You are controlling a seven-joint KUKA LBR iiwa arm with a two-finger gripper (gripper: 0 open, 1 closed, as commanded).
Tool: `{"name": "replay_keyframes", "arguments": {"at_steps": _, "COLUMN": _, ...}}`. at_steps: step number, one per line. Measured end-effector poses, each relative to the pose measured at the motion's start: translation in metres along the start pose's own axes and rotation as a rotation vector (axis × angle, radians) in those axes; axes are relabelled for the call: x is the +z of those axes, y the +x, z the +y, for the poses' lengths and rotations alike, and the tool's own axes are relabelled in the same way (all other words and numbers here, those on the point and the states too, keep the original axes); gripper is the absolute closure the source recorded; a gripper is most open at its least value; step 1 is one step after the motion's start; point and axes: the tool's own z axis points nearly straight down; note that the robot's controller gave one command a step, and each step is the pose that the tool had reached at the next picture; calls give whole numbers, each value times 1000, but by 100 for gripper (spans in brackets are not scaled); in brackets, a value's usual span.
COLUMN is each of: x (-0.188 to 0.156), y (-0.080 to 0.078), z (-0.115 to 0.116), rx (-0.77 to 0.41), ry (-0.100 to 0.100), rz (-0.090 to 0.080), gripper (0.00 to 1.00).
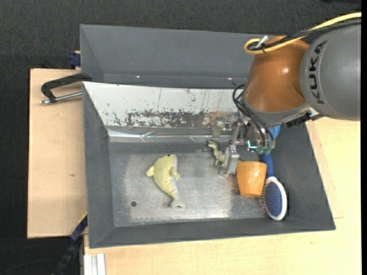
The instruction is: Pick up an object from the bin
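My gripper (225, 155) hangs low over the bin floor, right of the middle and close to the back wall. An orange cup (251, 179) stands just to its right, almost touching it. Beyond the cup, at the bin's right side, lies a blue hairbrush (275, 200) with a white rim, its handle running up under the arm. A pale yellow fish-shaped toy (165, 177) lies on the floor well to the left of the gripper, apart from it.
The arm with its orange cover reaches in over the bin's back right corner and hides that part of the floor. A small grey-green animal figure lies between the yellow toy and the gripper, right at the gripper's left side, and bare floor along the front wall.
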Motion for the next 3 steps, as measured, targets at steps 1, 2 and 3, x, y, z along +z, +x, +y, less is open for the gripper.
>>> {"name": "replay_keyframes", "arguments": {"at_steps": 1, "x": 86, "y": -4, "z": -56, "rx": -105, "ry": 0, "rz": -2, "gripper": 0}}
{"name": "replay_keyframes", "arguments": {"at_steps": 2, "x": 82, "y": -5, "z": -53, "rx": -109, "ry": -1, "rz": -9, "gripper": 100}}
{"name": "replay_keyframes", "arguments": {"at_steps": 3, "x": -50, "y": 10, "z": -88, "rx": -134, "ry": 5, "rz": -20, "gripper": 100}}
